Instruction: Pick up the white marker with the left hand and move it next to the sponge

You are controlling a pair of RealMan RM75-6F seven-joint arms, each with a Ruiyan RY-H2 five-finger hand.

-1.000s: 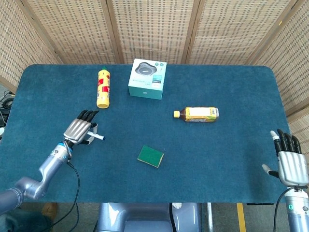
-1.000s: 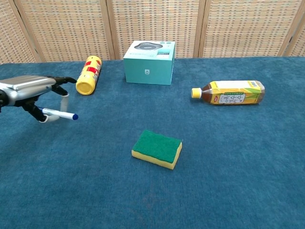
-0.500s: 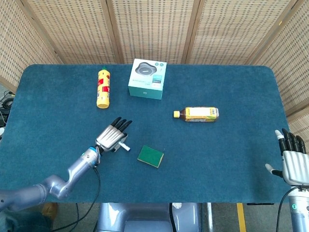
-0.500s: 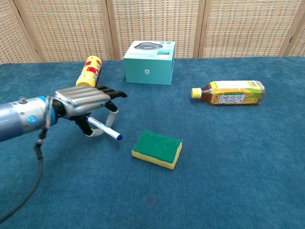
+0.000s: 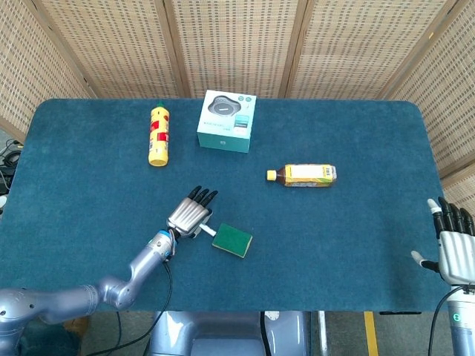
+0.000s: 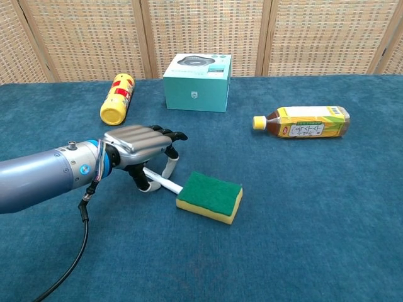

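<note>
My left hand [image 6: 140,146] [image 5: 191,214] holds the white marker [image 6: 163,182] from above, its fingers stretched forward over it. The marker's tip touches the left side of the sponge [image 6: 210,196] [image 5: 232,240], a green-topped yellow block near the table's middle front. In the head view only a short white piece of the marker [image 5: 208,230] shows between hand and sponge. My right hand [image 5: 453,248] hangs at the table's right front corner, open and holding nothing.
A yellow bottle [image 6: 117,98] lies at the back left, a teal box [image 6: 197,82] stands at the back middle, and a tea bottle [image 6: 304,121] lies on its side to the right. Wicker screens [image 5: 237,44] stand behind the table.
My left hand has carried the marker rightward across the table until its tip reached the sponge. The sponge looks nudged slightly right. The right hand has stayed at about the same height.
</note>
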